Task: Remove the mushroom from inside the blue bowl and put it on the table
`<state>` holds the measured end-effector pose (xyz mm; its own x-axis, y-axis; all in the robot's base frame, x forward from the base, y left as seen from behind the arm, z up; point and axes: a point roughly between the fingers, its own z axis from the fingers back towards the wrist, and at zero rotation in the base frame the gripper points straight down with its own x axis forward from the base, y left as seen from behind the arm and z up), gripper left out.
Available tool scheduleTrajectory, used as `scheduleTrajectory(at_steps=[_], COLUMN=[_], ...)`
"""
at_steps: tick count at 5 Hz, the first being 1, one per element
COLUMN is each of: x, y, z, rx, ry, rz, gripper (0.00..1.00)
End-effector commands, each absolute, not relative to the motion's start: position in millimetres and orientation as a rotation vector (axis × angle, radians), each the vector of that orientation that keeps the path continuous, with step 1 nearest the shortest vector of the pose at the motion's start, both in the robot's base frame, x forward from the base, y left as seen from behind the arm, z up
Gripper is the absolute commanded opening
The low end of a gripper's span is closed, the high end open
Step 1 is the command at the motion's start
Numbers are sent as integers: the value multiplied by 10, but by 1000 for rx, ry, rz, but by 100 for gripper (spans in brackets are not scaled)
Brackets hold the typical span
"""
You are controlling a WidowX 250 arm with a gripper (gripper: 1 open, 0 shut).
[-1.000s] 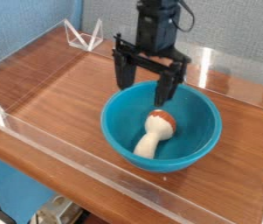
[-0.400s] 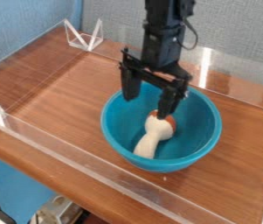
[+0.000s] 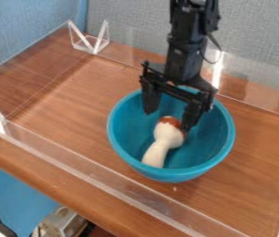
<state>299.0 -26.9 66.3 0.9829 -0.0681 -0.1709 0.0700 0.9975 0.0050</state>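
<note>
While tabletop (image 3: 68, 102) sits bare around it, blue bowl (image 3: 204, 153) dominates centre: deep, glossy, smooth-walled, probably slick plastic. Gripper (image 3: 175, 109) pointing down into bowl, jaws spread wide, nothing held. Mushroom (image 3: 164, 146) lying on its side on bowl floor, cap toward gripper, cream stem toward near rim. Looks light, rigid, rounded; likely to roll or skid on that curve. Best bet: pinch thick stem across its width, just below cap.

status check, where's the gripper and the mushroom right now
Gripper open, pointing down into the blue bowl. Mushroom lying in bowl, not gripped. Nothing in the way.
</note>
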Motion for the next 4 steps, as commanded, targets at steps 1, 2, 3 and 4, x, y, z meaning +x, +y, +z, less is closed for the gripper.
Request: scheduleTrajectory(at_steps=[1, 2, 3, 4], x=[3119, 3156, 3124, 3088], y=[-276, -214, -242, -274], z=[677, 703, 836, 969], rx=[7, -5, -14, -24], ry=[111, 98, 77, 56], rz=[-16, 52, 19, -14], gripper=[0, 0, 0, 0])
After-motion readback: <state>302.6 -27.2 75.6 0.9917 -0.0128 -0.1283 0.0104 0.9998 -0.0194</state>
